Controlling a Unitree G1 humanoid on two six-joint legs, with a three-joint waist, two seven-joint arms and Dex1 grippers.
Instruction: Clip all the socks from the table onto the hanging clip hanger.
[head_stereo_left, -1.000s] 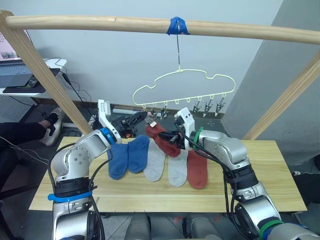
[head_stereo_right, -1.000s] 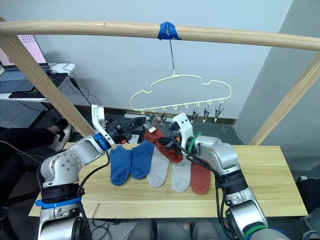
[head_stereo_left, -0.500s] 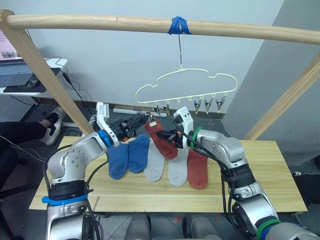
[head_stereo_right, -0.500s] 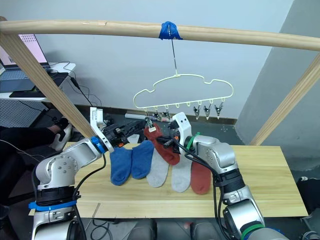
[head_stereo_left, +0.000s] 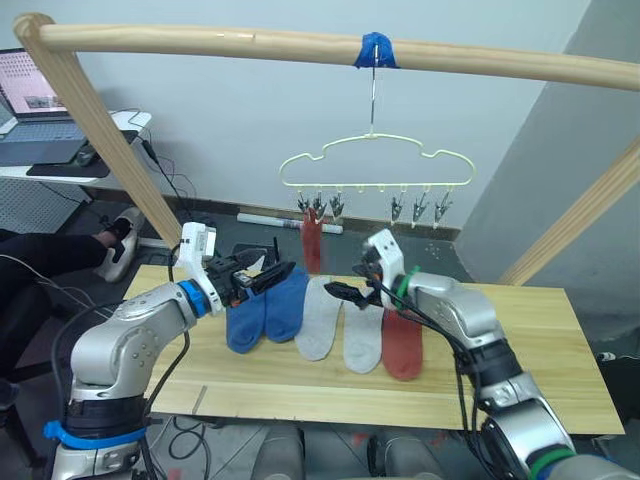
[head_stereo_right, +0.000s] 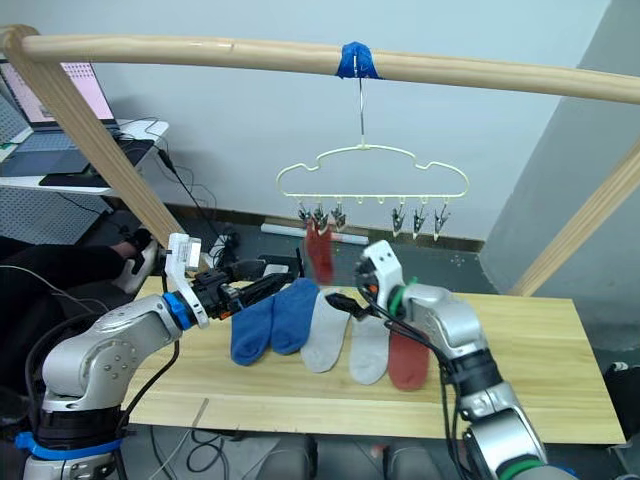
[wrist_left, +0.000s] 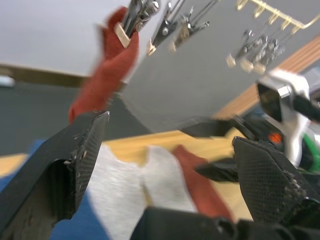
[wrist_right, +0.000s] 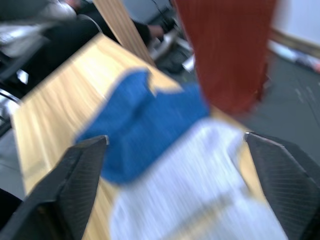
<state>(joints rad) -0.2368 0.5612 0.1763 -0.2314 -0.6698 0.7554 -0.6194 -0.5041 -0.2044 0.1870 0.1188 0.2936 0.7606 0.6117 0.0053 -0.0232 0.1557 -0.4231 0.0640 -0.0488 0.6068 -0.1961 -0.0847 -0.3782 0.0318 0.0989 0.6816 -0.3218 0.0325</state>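
Observation:
The pale clip hanger (head_stereo_left: 376, 160) hangs by its hook from the wooden rail. One rust red sock (head_stereo_left: 312, 240) dangles from a clip on its left side, seen close in the left wrist view (wrist_left: 106, 75). On the table (head_stereo_left: 520, 370) lie two blue socks (head_stereo_left: 262, 315), two grey socks (head_stereo_left: 322, 318) and another red sock (head_stereo_left: 402, 345) in a row. My left gripper (head_stereo_left: 265, 278) is open, just left of and below the hanging sock. My right gripper (head_stereo_left: 345, 292) is open above the grey socks. Neither holds anything.
Free clips (head_stereo_left: 418, 208) hang on the hanger's right half. The thick rail (head_stereo_left: 200, 42) with blue tape (head_stereo_left: 375, 50) spans above, with slanted wooden posts (head_stereo_left: 110, 140) at both sides. A laptop (head_stereo_left: 35, 95) sits on a white desk at far left, with a person's legs (head_stereo_left: 40, 262) below it.
Both grippers have opened and let go. The red sock now hangs from the clip by itself. Both arms have dropped and drawn back from the hanger; the camera has shifted.

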